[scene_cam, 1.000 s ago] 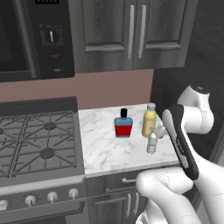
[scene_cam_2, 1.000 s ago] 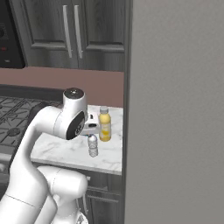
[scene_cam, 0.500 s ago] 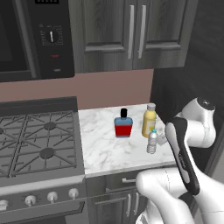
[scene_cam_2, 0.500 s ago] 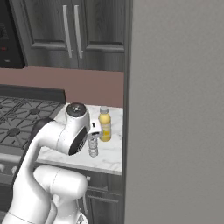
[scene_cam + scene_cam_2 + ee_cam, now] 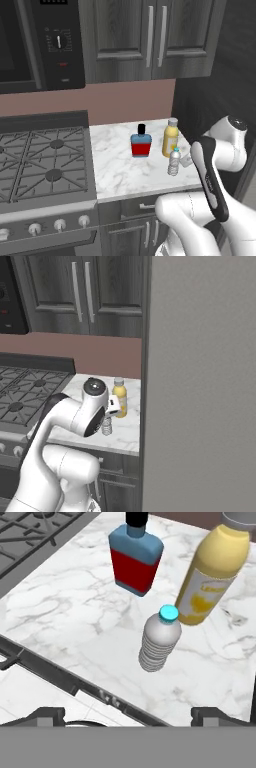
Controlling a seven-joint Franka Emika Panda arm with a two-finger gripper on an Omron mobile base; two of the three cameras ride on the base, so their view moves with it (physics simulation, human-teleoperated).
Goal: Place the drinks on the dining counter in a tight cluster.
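Yellow bottle (image 5: pixel 215 572) label partly readable; water bottle (image 5: pixel 158 643) just beside; jaws spread, empty.

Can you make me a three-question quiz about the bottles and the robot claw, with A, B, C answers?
1. Where do the bottles stand?
A. on the stove
B. on the white marble worktop
C. on the floor

2. What colour is the cap of the small clear water bottle?
A. blue
B. red
C. green

3. Is the claw holding anything?
A. the squat red-and-blue bottle
B. the tall yellow bottle
C. nothing

Answers: B, all three stand upright beside the stove; A, its cap shows blue; C, the claw's tips sit wide apart, short of the bottles.
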